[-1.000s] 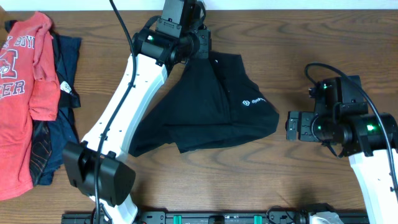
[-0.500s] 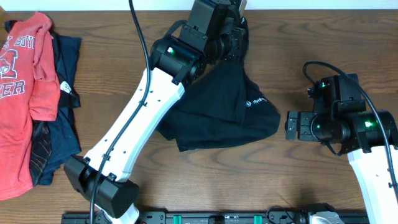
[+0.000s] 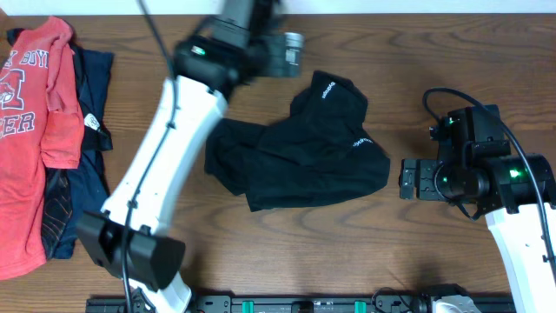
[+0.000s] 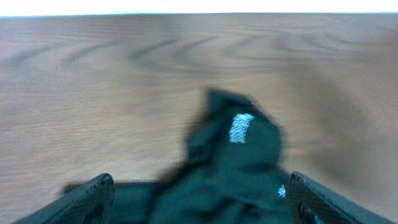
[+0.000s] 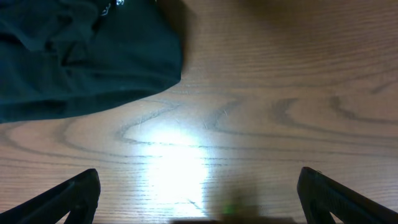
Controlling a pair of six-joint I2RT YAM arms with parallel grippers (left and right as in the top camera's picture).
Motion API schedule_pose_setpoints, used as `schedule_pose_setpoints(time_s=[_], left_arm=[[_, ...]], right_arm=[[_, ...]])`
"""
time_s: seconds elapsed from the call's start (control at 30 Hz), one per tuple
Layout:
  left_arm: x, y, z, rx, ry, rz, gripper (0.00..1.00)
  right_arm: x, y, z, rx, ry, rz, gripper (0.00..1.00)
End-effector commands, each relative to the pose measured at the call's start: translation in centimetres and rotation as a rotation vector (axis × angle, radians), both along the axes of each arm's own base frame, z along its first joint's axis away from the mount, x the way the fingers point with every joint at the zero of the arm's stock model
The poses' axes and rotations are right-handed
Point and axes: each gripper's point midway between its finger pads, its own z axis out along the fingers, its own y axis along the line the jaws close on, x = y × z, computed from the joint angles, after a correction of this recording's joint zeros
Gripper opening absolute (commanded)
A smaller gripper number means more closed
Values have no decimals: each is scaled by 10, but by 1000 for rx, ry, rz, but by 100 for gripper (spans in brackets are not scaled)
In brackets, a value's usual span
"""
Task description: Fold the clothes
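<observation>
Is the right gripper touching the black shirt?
Apart. The right wrist view shows a strip of bare table between the open right gripper and the black shirt.

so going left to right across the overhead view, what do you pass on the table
orange-red T-shirt → navy garment sticking out from under it → black shirt → right arm. The left arm is left out because it crosses over too much of the view.

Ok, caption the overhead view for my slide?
Black shirt lies crumpled mid-table; left gripper open near its far edge, right gripper open beside it, orange T-shirt at left.
</observation>
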Motion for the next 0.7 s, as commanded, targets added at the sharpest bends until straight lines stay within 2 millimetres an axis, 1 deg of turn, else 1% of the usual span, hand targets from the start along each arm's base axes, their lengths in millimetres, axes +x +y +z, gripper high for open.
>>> schedule_pose_setpoints(time_s=[0.0,0.03,0.1,0.17,0.23,0.37,0.43,0.53,0.67], left_arm=[[18,47,-40,-29,139,109,89],[19,57,-56,-42,197,123,86],[19,70,-83,-53,291,146,81],[18,80,-110,-43,372,164,78],[15,86,-135,-26,442,173,79],[7,86,-176,-13,568,174,78],[1,84,-191,-14,624,171,76],[-6,85,-205,-2,676,175,75],[-14,88,-209,12,714,175,75]], right_arm=[[3,3,5,-9,-17,26,99],[3,3,6,-9,-19,26,99],[4,3,6,-8,-22,26,99],[4,3,6,-7,-24,26,99],[4,4,6,-2,-23,28,99],[4,4,6,-1,-23,28,99],[4,4,6,-1,-22,28,99],[4,4,6,-1,-23,28,99],[5,4,6,-1,-26,28,99]])
